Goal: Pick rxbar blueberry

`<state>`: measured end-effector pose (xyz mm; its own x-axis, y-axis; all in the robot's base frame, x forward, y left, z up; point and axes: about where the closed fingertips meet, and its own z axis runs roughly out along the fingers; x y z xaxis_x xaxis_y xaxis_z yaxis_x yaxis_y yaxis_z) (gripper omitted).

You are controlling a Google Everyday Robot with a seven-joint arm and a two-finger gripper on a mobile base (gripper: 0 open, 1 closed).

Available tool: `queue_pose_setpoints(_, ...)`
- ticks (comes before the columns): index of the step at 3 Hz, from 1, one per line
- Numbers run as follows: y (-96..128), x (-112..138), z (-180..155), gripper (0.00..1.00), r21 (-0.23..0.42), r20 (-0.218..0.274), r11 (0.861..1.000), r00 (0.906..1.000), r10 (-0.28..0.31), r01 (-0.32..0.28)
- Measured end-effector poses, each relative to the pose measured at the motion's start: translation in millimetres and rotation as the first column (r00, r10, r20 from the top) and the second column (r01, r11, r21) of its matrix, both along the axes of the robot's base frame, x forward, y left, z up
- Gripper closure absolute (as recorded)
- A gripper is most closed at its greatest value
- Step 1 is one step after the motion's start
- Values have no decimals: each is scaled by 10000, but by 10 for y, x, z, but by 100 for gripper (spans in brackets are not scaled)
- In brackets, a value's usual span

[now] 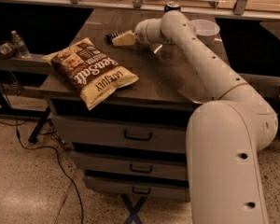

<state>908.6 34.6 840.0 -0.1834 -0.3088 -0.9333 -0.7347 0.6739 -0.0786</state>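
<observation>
A small dark flat bar (112,35), which looks like the rxbar blueberry, lies on the grey table top (149,78) near its back middle. My gripper (123,39) reaches in from the right, low over the table, with its pale tip right at the bar's right end. Whether it touches the bar cannot be told. The large tan-and-brown chip bag (92,70) lies at the front left of the table, apart from the gripper. The top of a drink can (172,6) shows at the back edge behind my arm.
A clear plastic bowl (205,30) stands at the back right of the table. My arm (200,64) crosses the table's right half. Drawers (135,136) fill the cabinet front. A water bottle (19,44) stands on a lower shelf at the left. Cables run on the floor.
</observation>
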Motion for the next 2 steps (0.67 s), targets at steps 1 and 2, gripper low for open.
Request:
queue_pose_setpoints(1, -39, -7, -34, 41, 15, -63, 10000, 10000, -69, 69)
queue_pose_setpoints(2, -96, -42, -60, 73, 40, -135, 9998, 9997, -186, 187)
